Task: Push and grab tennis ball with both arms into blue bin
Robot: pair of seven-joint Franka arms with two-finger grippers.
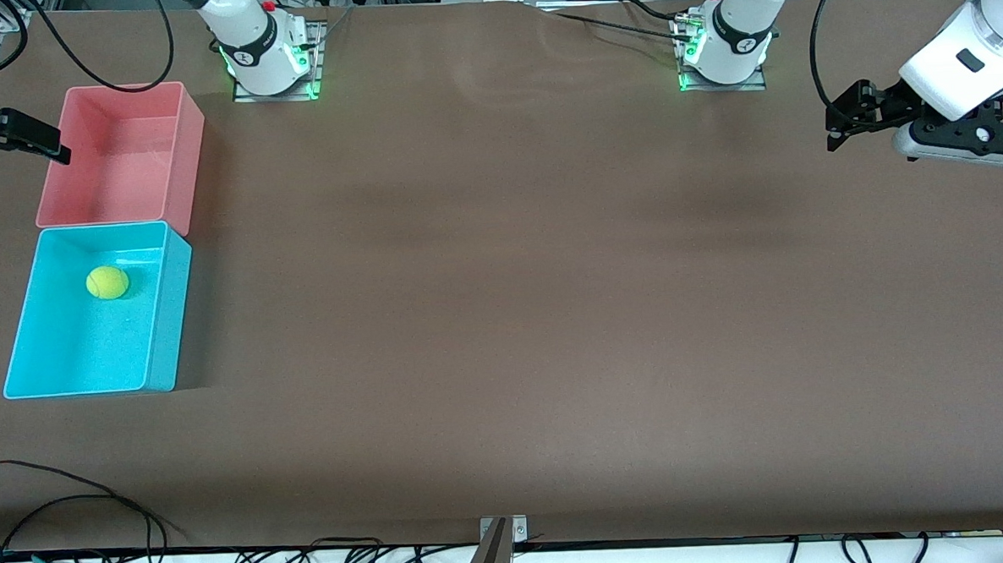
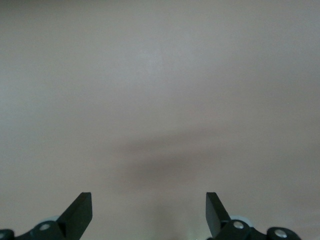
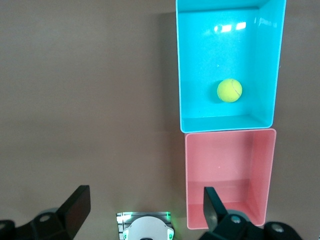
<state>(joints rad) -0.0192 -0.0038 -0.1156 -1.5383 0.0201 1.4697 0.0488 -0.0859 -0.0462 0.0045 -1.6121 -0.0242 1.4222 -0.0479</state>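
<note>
No readable brand or writing on bins or arms. Tennis ball [image 1: 108, 282] lies inside blue bin [image 1: 160, 317], in half next to pink bin [image 1: 191, 151]; bins touch end to end at right arm's end of table [image 1: 503, 315]. Right wrist view alone shows own arm's base (green-lit) beside pink bin. Left wrist view shows only bare brown surface. Right gripper [image 3: 145, 210] high over table, fingers apart, empty. Left gripper [image 2: 149, 210] over left arm's end, fingers apart, empty. Cables along table's near edge.
</note>
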